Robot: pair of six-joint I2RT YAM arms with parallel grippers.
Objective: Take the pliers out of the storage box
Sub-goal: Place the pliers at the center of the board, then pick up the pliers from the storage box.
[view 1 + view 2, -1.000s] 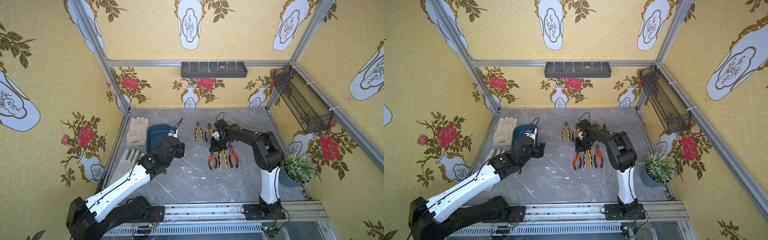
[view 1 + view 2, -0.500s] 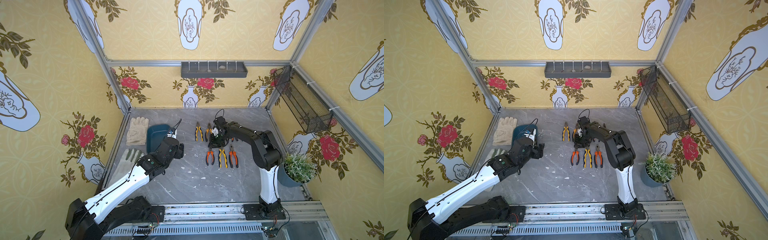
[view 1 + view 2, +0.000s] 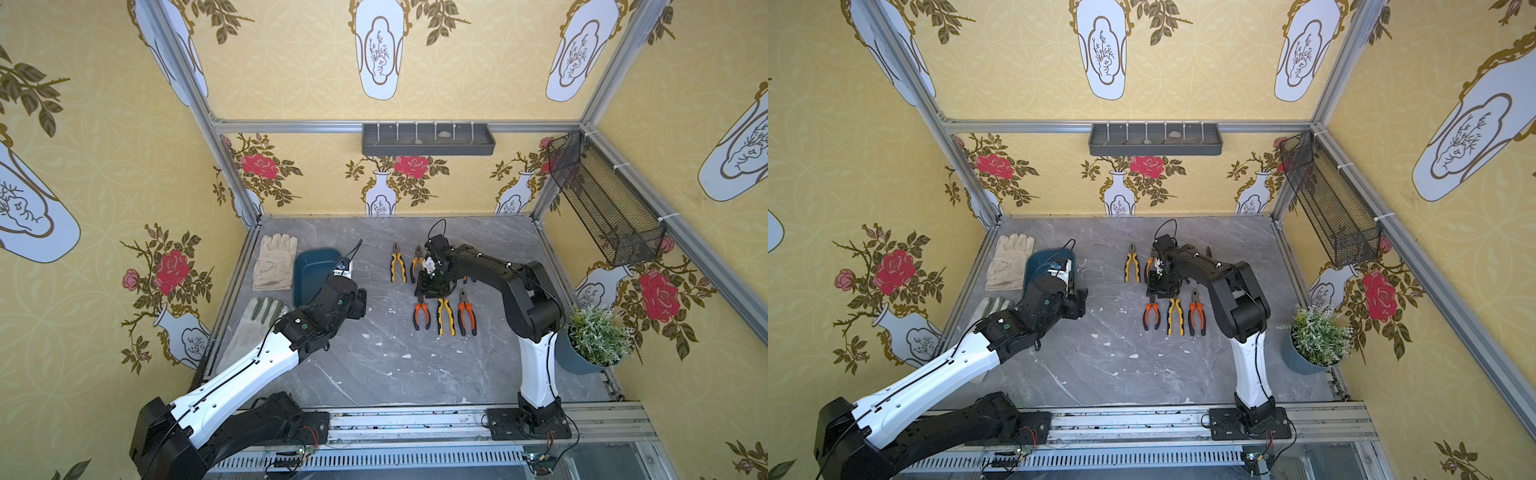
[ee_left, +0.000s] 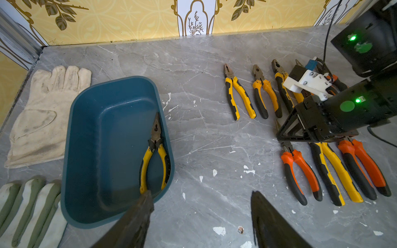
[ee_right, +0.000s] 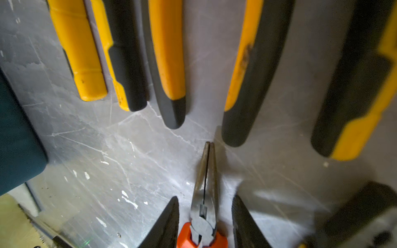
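Left end effector (image 4: pixel 202 214): spread wide, empty, hovering over the desk (image 4: pixel 204 139). Storage box (image 4: pixel 90 133) sits just ahead of it and to its left. In the left wrist view one finger (image 4: pixel 137 221) overlaps the box's near corner. One yellow-black pliers (image 4: pixel 155 150) lies inside the box, along the wall nearest this end effector. Pale glove (image 4: pixel 43 118) is left of the box, striped glove (image 4: pixel 28 210) beside it.

Right end effector (image 5: pixel 205 198): pointed down, part-open, fingers either side of the head of an orange-handled pliers (image 5: pixel 203 216) with a gap on both sides, no grip. That pliers lies flat on the desk. Just ahead of the fingertips is a far row of pliers (image 5: pixel 167 53), handles toward it. Beside the orange one lie a yellow pliers (image 3: pixel 445 318) and another orange pliers (image 3: pixel 466 318).
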